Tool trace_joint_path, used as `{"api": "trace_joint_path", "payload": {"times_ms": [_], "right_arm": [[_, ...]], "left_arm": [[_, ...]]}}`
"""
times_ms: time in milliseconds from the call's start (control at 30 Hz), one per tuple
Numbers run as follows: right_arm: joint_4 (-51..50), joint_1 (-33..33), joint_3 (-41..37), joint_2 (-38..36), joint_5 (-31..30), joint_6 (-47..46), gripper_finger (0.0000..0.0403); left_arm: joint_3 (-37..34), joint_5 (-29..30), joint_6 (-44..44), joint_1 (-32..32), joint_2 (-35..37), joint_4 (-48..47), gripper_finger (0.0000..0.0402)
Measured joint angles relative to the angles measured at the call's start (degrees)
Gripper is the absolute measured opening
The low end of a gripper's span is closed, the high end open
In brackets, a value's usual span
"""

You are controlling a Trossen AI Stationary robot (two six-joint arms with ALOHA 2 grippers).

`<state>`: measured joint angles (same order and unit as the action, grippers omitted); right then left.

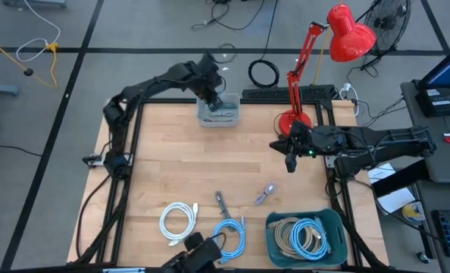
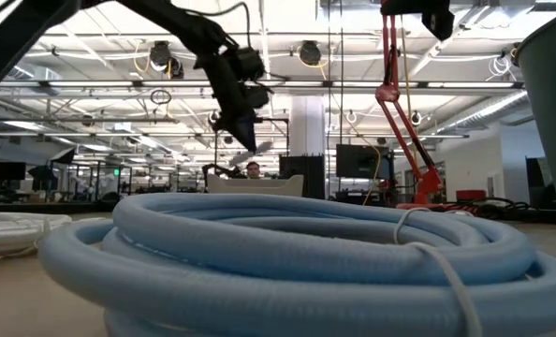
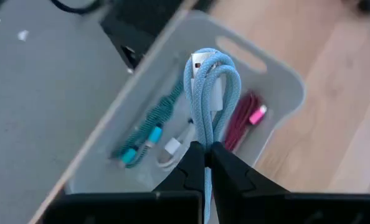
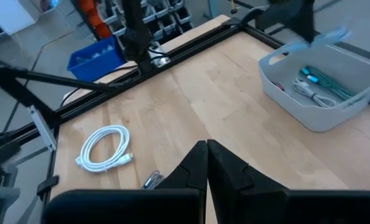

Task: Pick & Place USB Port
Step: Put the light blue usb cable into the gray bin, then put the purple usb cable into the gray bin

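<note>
Left gripper (image 3: pixel 207 152) clamped folded light-blue USB cable (image 3: pixel 213 93), held above grey bin (image 3: pixel 284 78) at table's far edge. Right gripper (image 4: pixel 207 152) hovered mid-table, fingers closed, empty.

One camera hangs overhead, looking down at a slant on the whole counter (image 1: pixel 210 159). Another sits at counter height behind a blue cable coil (image 2: pixel 287 253). Both wrist cameras, the left very close, see the grey tray (image 3: pixel 278 81).
</note>
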<state>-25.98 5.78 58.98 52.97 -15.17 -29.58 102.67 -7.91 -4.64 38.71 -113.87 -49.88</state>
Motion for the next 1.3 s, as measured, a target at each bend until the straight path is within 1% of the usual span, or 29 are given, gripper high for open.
{"api": "trace_joint_path", "payload": {"times_ms": [133, 333, 467, 600, 667, 833, 967, 1033, 1133, 1200, 1300], "right_arm": [[-0.22, -0.21, 0.0, 0.35, 0.19, -0.29, 0.0], [-0.13, -0.27, -0.75, 0.57, 0.19, -1.18, 0.0], [0.11, -1.18, -1.79, 0.59, 0.39, -2.98, 0.0], [1.11, -1.95, -2.97, 0.59, 0.48, -4.21, 0.0], [1.43, -2.42, -3.4, 0.59, 1.74, -4.69, 0.0], [1.55, -3.43, -3.72, 0.59, 2.42, -5.36, 0.0], [1.9, -4.04, -3.72, 0.59, 3.39, -5.36, 0.0], [1.9, -4.08, -3.72, 0.59, 3.45, -5.36, 0.0], [1.77, -4.08, -3.72, 0.59, 3.66, -5.36, 0.0], [1.55, -4.11, -3.72, 0.57, 6.17, -4.8, 0.0], [0.86, -4.34, -3.72, 0.57, 9.6, -3.55, 0.0]], "left_arm": [[-0.02, -2.24, -3.89, -1.31, -3.35, -0.05, 0.0006], [-0.02, -2.18, -9.81, -2.98, -7.0, -2.33, 0.0006], [-0.02, -1.98, -11.77, -3.58, -8.46, -2.75, 0.0006], [-0.02, -0.53, -13.4, -3.6, -8.71, -2.58, 0.0008], [-0.02, 0.25, -13.63, -3.59, -8.64, -2.48, 0.0024], [-0.02, 0.43, -11.41, -3.57, -8.21, -2.49, 0.0088], [-0.02, 0.45, -9.61, -4.02, -8.28, -2.8, 0.0121], [0.06, 0.49, -9.18, -4.55, -8.25, -2.9, 0.013], [2.45, 1.7, -8.59, -5.41, -8.32, -5.38, 0.0136], [5.58, 2.75, -8.34, -6.04, -8.32, -6.77, 0.0135], [12.64, 3.5, -7.48, -7.0, -8.32, -10.59, 0.0135]]}}
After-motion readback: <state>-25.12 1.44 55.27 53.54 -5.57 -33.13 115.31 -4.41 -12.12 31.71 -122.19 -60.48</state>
